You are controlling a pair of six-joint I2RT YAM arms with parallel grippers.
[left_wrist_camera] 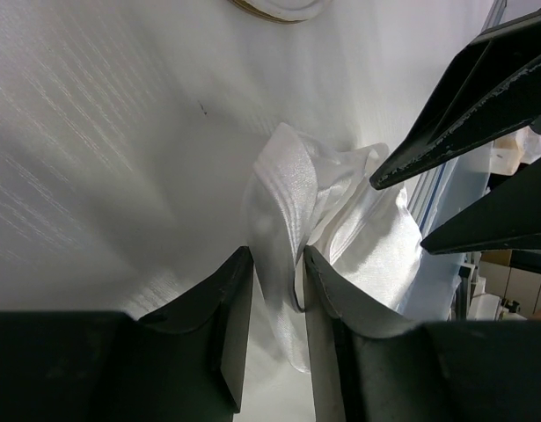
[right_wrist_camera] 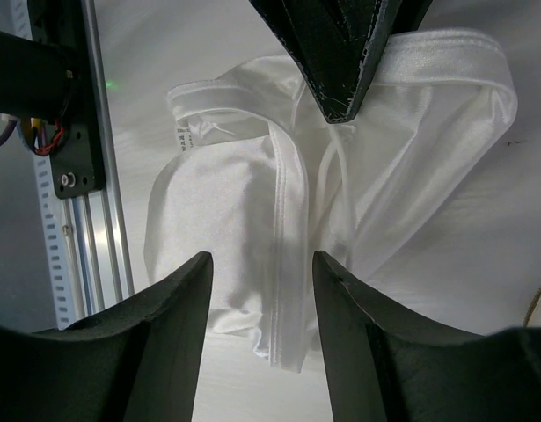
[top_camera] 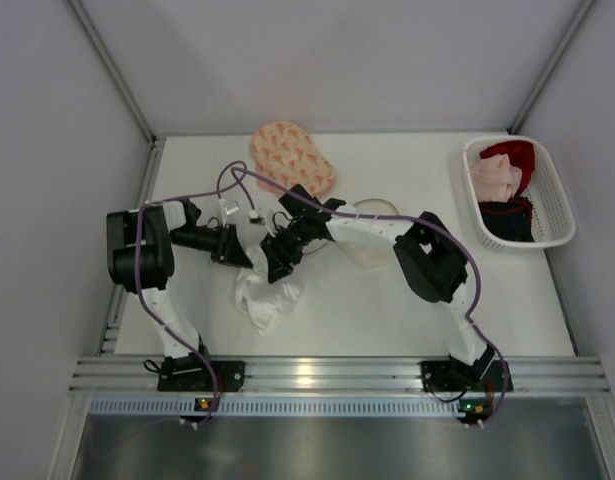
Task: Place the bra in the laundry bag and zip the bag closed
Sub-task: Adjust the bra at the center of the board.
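Note:
The white garment [top_camera: 267,303] lies crumpled on the table in front of both arms. My left gripper [top_camera: 243,256] is part open around a raised fold of the garment [left_wrist_camera: 358,229], which sits between its fingertips [left_wrist_camera: 277,264]. My right gripper [top_camera: 278,264] hovers open just above the garment [right_wrist_camera: 226,202], its jaws [right_wrist_camera: 261,264] wide apart over a seam and holding nothing. The left gripper's fingers [right_wrist_camera: 340,79] show at the top of the right wrist view. The pink patterned bra [top_camera: 292,157] lies at the far middle of the table, apart from both grippers.
A white basket [top_camera: 557,205] with red, pink and black clothes stands at the far right. A pale ring-shaped item [top_camera: 372,207] lies by the right arm's forearm. Grey walls and frame posts enclose the table. An aluminium rail [top_camera: 317,372] runs along the near edge.

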